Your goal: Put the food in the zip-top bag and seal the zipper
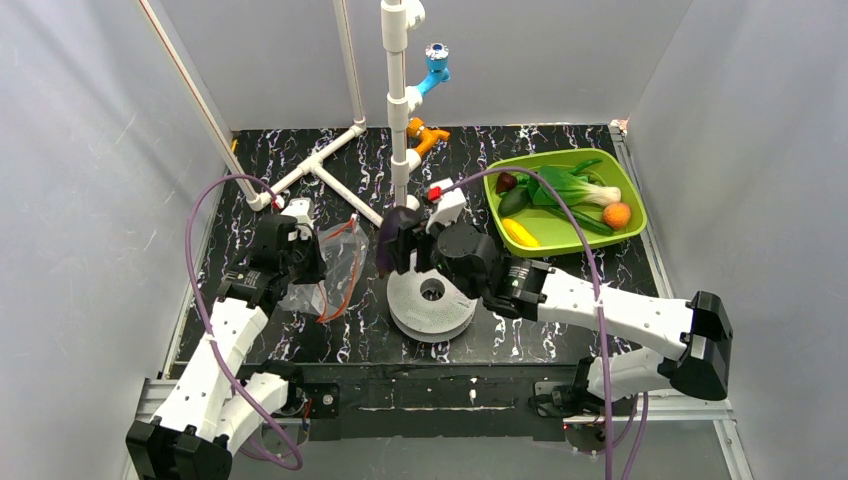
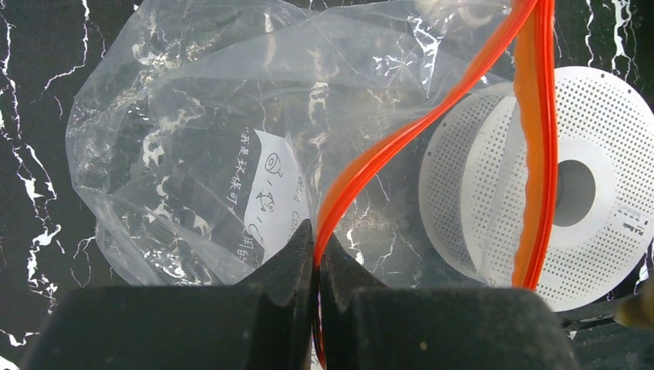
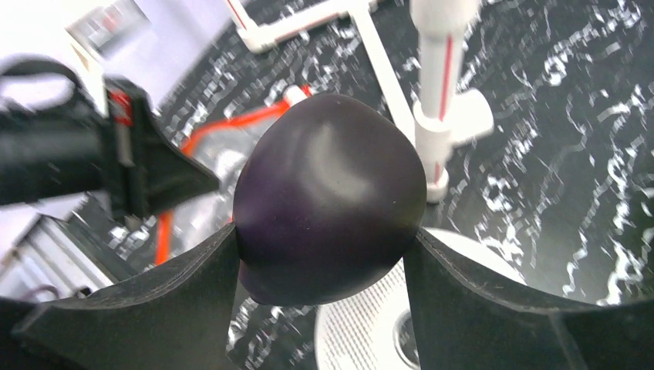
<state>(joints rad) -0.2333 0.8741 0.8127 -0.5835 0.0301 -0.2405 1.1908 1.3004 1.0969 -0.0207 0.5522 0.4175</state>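
Note:
The clear zip-top bag (image 1: 322, 268) lies crumpled on the black table at the left, its orange-red zipper (image 1: 347, 262) standing apart along the mouth. My left gripper (image 1: 305, 252) is shut on the zipper; in the left wrist view the pinch (image 2: 316, 258) is on the near strip (image 2: 401, 135), with the bag's body (image 2: 193, 154) beyond. Just right of the bag's mouth, my right gripper (image 1: 400, 245) is shut on a purple eggplant (image 1: 390, 235), which fills the gap between its fingers (image 3: 330, 196). A banana (image 1: 519, 232), orange (image 1: 617, 214), bok choy (image 1: 575, 188), plum (image 1: 506, 182) and avocado (image 1: 514, 201) lie in the tray.
The lime-green tray (image 1: 637, 200) sits at the back right. A white perforated disc (image 1: 445, 312) lies under the right gripper. A white pipe frame (image 1: 330, 170) and upright pipe (image 1: 397, 100) with blue (image 1: 436, 65) and orange (image 1: 425, 133) fittings stand behind. Grey walls close both sides.

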